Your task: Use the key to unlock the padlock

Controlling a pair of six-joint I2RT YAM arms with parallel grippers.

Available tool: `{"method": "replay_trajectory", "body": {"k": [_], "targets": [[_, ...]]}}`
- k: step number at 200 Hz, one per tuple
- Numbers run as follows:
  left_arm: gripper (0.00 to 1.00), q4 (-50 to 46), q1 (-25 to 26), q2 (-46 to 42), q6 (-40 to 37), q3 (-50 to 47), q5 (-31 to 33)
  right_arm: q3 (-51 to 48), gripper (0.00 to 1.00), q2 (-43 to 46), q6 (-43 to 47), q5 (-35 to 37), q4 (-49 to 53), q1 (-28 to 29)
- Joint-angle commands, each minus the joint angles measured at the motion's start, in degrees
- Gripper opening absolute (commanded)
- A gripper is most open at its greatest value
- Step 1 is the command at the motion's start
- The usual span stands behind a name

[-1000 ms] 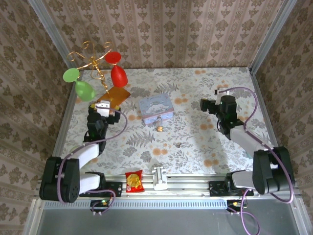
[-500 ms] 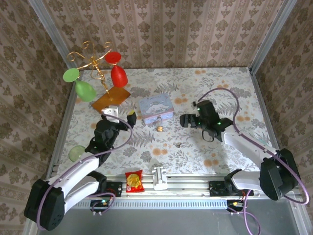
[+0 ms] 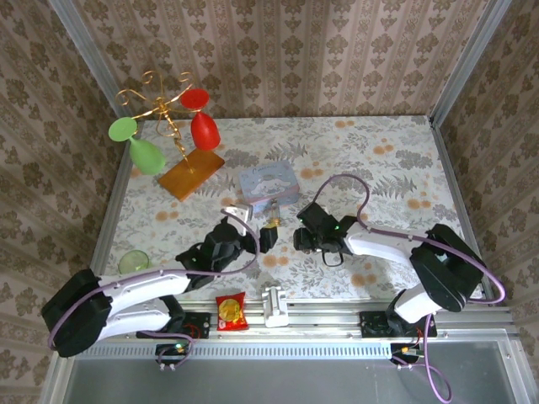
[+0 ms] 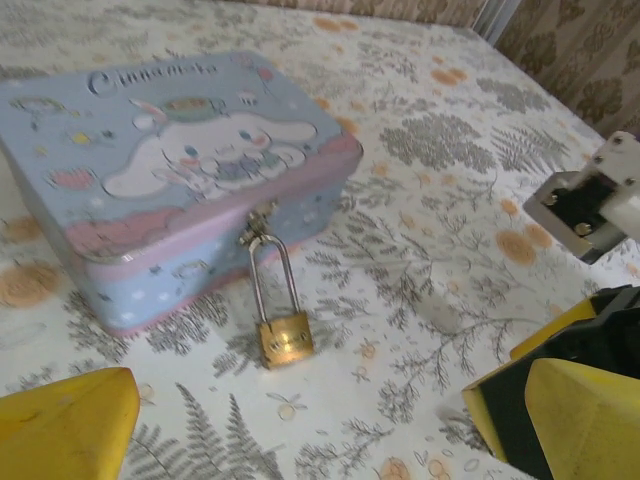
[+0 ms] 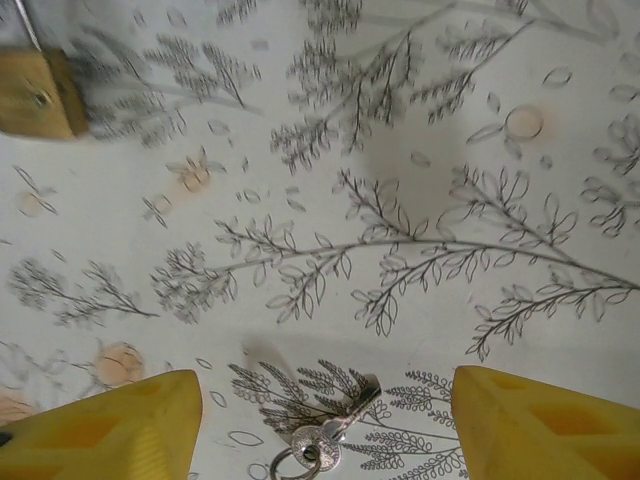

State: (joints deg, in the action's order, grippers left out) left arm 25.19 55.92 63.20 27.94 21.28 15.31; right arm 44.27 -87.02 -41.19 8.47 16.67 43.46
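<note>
The small brass padlock (image 4: 285,340) lies on the floral table, its thin silver shackle hooked through the clasp of the pale blue cartoon tin (image 4: 170,170). My left gripper (image 4: 330,430) is open just in front of the padlock, its yellow fingers (image 4: 65,425) wide on either side and touching nothing. From above, the left gripper (image 3: 263,234) sits just below and left of the padlock (image 3: 274,221). The silver key (image 5: 345,425) on its ring lies flat on the table. My right gripper (image 5: 325,425) is open around it, with a gap on both sides. The padlock (image 5: 35,95) shows at the upper left of that view.
A gold stand (image 3: 164,114) with red and green cups stands at the back left on an orange base (image 3: 189,172). A green cup (image 3: 133,262) sits at the left edge. A red packet (image 3: 231,311) and a white block (image 3: 275,305) lie on the front rail. The right gripper (image 3: 301,238) is close to the left one.
Both arms have swung in to the table's middle: the left gripper from beside the stand to the padlock, the right from the far right down over the key.
</note>
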Motion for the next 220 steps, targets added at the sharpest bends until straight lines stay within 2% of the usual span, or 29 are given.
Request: {"method": "replay_trajectory", "body": {"k": [1, 60, 134, 159, 220], "targets": [[1.00, -0.34, 2.68, 2.05, 4.59, 2.26, 6.69, 1.51, 0.62, -1.49, -3.25, 4.07, 2.46, 1.61], [1.00, 0.97, 4.74, 2.26, 4.75, 1.50, 9.01, 0.99, 0.42, -3.56, -4.68, 3.86, 1.94, 3.84], [1.00, -0.05, 4.92, 0.19, 4.33, 1.32, 8.02, -0.10, 0.38, -2.63, -5.46, 5.37, 6.42, 6.65], [1.00, 0.11, 5.12, 0.48, 4.23, 1.32, 7.71, -1.17, 0.33, -1.01, -6.32, 5.81, 7.08, 7.81], [1.00, 1.68, 5.14, 2.56, 3.96, 1.64, 6.13, -2.91, 0.29, 0.46, -5.71, 7.22, 6.96, 7.97]]}}
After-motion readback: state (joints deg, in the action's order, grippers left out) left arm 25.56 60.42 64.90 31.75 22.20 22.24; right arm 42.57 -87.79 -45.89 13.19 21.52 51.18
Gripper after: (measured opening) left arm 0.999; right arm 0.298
